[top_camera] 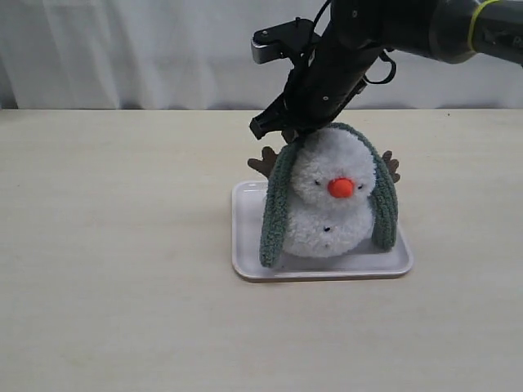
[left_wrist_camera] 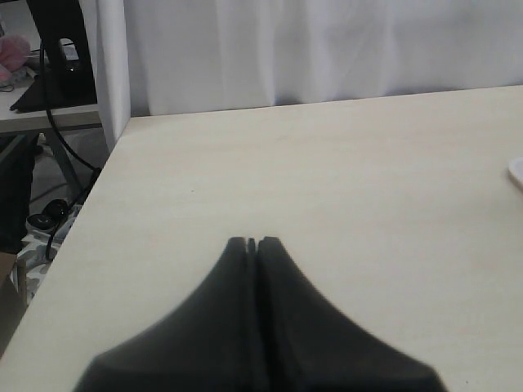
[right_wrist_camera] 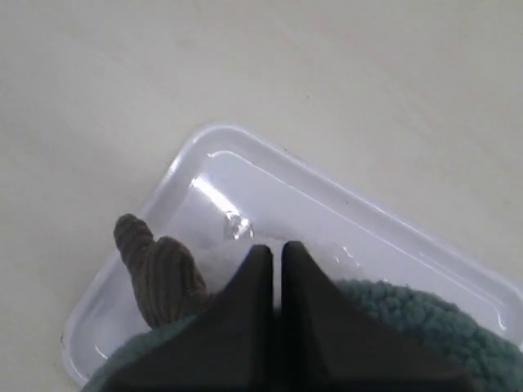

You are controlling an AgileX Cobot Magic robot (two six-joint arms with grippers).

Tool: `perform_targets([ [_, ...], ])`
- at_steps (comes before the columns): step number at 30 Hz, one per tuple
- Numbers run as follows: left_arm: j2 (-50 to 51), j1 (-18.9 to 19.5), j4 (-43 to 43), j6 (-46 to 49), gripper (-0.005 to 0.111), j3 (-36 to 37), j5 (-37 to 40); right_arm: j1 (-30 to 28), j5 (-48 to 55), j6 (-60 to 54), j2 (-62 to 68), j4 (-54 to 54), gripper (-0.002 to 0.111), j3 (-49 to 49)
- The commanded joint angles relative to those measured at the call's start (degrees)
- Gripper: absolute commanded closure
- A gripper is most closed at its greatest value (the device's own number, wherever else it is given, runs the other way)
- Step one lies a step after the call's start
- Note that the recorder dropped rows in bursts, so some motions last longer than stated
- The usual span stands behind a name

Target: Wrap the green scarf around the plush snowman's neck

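Clenched right end effector (right_wrist_camera: 276, 247); beneath it, fuzzy green scarf (top_camera: 276, 204) is draped over fluffy plush snowman (top_camera: 327, 222) in glossy tray (top_camera: 242, 245).

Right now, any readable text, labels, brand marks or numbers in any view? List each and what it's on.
No readable text in any view.
The tray, plush snowman, green scarf and table: no print.
The yellow band on the right arm: plain, no lettering visible.
The dark gear beyond the table edge, left wrist view: too small and blurred to read.
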Motion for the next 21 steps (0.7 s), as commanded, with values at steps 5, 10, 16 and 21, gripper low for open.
perform_targets([
  [5,-0.1,0.1,-0.1,-0.1,0.107,0.2,-0.4,0.1,6.7,0.6,-0.4,-0.8,0.104,-0.2],
  [10,-0.1,0.1,-0.1,-0.1,0.107,0.2,-0.4,1.5,7.2,-2.1,-2.4,-0.7,0.104,-0.2],
  [16,-0.1,0.1,-0.1,-0.1,0.107,0.2,-0.4,3.5,6.8,-3.1,-5.1,-0.7,0.104,-0.8],
  [21,-0.1,0.1,-0.1,-0.1,0.107,0.2,-0.4,3.5,9.3,-3.1,-4.8,-0.5,0.104,-0.8],
])
